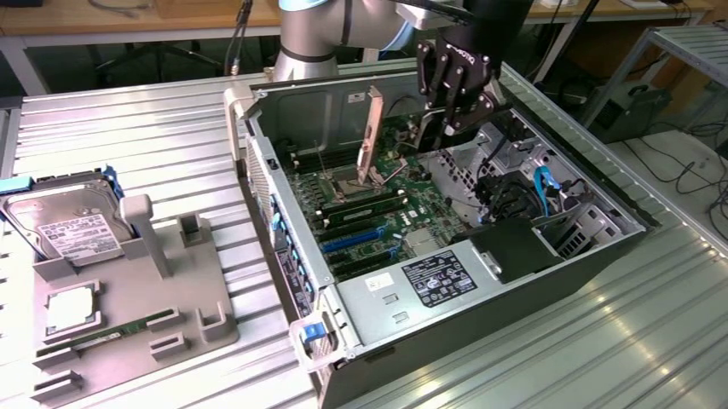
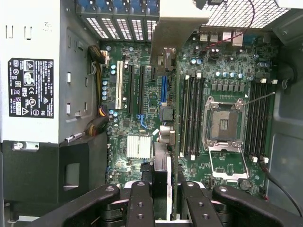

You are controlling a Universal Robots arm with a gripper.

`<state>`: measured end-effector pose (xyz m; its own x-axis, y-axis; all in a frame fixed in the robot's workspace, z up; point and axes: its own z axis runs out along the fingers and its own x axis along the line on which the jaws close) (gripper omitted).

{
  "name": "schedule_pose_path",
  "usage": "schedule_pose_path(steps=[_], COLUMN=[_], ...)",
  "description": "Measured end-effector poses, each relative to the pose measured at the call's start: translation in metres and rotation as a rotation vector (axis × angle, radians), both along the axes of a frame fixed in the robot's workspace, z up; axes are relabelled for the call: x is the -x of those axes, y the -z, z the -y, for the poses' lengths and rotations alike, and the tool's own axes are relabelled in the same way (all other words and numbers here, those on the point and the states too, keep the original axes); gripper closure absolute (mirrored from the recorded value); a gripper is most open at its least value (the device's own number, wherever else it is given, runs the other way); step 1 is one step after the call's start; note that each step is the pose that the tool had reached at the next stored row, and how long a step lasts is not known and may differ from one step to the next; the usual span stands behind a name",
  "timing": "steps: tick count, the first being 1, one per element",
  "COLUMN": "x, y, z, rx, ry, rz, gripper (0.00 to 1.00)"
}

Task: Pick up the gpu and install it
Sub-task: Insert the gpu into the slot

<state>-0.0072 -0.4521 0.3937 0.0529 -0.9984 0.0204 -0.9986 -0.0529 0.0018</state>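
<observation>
The black gripper (image 1: pixel 455 123), jaws narrowed onto the green fan-cooled gpu card (image 2: pixel 162 176), holds it edge-on above the open grey case's motherboard (image 2: pixel 208 61), seemingly not yet seated.

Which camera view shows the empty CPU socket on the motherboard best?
The wrist view: it looks straight down on the CPU socket, so its metal frame and its contact field show whole. The exterior view shows the same socket at a slant, deep in the case between the memory slots.
</observation>
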Motion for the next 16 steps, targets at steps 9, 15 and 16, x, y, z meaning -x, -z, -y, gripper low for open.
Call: schedule_pose_path(steps=[9,15,16], x=[0.0,0.0,0.0], y=[0.0053,0.0083,0.0087], z=[0.0,0.0,0.0], rx=[0.0,0.0,0.0], ry=[0.0,0.0,0.0], rz=[0.0,0.0,0.0], gripper=[0.72,0.72,0.72])
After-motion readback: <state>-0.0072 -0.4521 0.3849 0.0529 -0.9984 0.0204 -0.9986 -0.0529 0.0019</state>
